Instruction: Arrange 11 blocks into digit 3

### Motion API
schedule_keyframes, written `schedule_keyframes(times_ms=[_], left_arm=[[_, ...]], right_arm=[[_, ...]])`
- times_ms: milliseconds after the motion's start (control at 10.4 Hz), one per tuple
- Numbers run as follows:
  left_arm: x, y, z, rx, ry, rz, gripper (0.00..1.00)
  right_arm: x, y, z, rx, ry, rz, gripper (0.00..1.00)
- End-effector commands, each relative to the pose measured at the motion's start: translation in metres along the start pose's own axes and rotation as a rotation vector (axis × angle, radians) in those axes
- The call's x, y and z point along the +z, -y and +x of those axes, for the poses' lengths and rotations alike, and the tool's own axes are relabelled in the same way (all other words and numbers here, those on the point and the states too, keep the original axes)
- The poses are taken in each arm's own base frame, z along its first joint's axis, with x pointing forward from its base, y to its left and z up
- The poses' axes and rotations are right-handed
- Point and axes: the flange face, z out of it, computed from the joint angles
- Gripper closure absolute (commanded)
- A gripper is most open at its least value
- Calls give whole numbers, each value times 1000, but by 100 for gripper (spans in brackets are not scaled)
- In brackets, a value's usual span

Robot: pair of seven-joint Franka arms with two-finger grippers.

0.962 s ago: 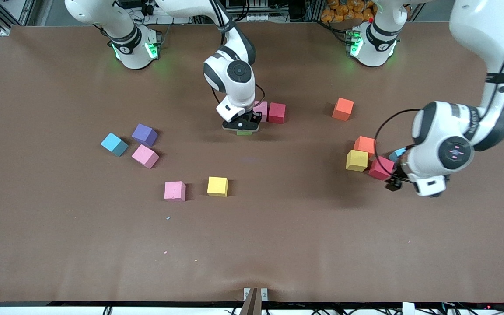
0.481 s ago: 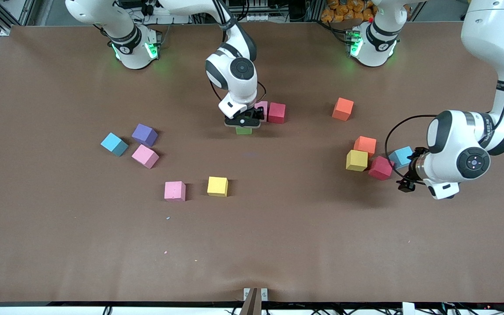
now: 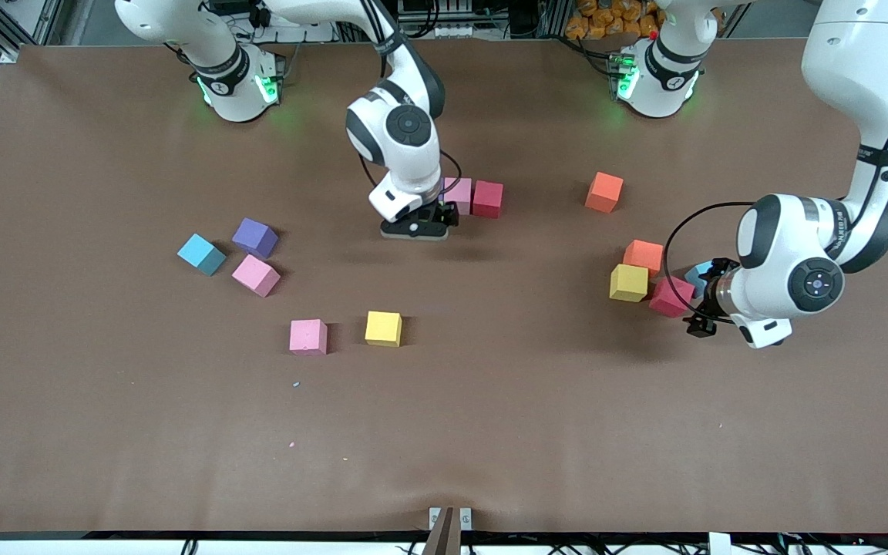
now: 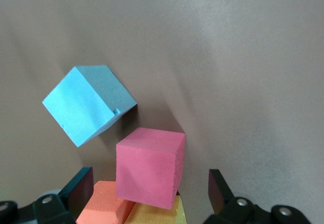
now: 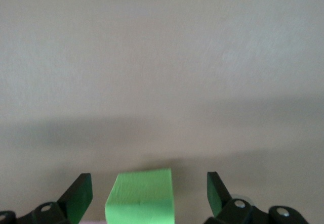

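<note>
Robotics lab, test-bench setup. Two white robot arms bolted at the edge of a big worktop (image 3: 105, 432) covered in plain brown matting, right arm's base (image 3: 236, 81) and left arm's base (image 3: 656, 77) both glowing with green status lights. Aluminium framing (image 3: 12, 27), cable bundles (image 3: 444, 19) and power strips run along the edge by the bases. Only coloured foam cubes (image 3: 383, 328) on the matting, typical manipulation test props.
</note>
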Motion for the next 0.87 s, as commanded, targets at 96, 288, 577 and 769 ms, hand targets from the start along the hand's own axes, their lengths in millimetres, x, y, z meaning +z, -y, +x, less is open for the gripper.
schedule_keyframes(times_ms=[96,288,577,769], left_arm=[[13,8,-9,-21,1,-45,0],[22,10,-15,-12,4,-29,0],[27,11,-20,-3,3,-18,0],[34,11,-20,-2,7,-10,0]], right_arm=[[-29,-17,56,5,0,5,0],[-39,-44,112,0,6,1,0],[-26,-69,175,1,-34,-6,0],[7,-77,207,11,-8,-23,0]])
